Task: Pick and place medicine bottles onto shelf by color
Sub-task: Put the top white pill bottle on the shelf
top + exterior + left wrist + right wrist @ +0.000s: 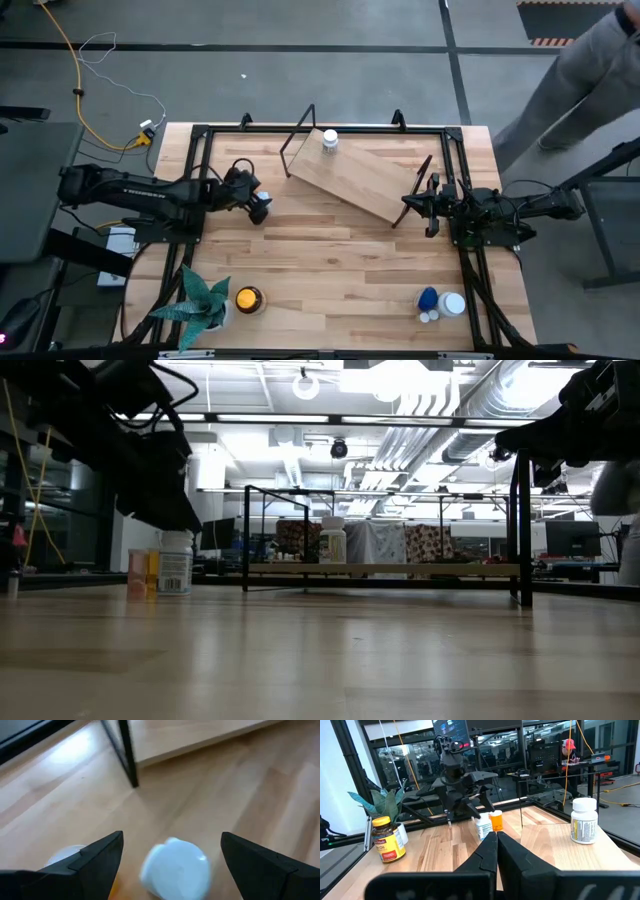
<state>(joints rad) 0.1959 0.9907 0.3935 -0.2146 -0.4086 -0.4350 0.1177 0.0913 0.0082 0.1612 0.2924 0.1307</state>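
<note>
My left gripper (262,212) is open and hangs just above a white-capped white bottle (175,867). Its fingers (107,847) stand on either side of the cap without touching it. The bottle stands on the table with an orange bottle (140,572) beside it. The shelf (350,172) lies slantwise at the table's far middle, and one white bottle (330,140) stands on its far end. My right gripper (496,836) is shut and hovers by the shelf's right end frame (425,185). An amber bottle with a yellow cap (248,298) stands near the plant. Blue and white bottles (440,303) stand at the near right.
A green leafy plant (200,300) stands at the table's near left corner. A black metal frame (200,135) runs round the table's edges. Bare tabletop (340,260) lies between the shelf and the near edge. A person (590,70) stands beyond the far right corner.
</note>
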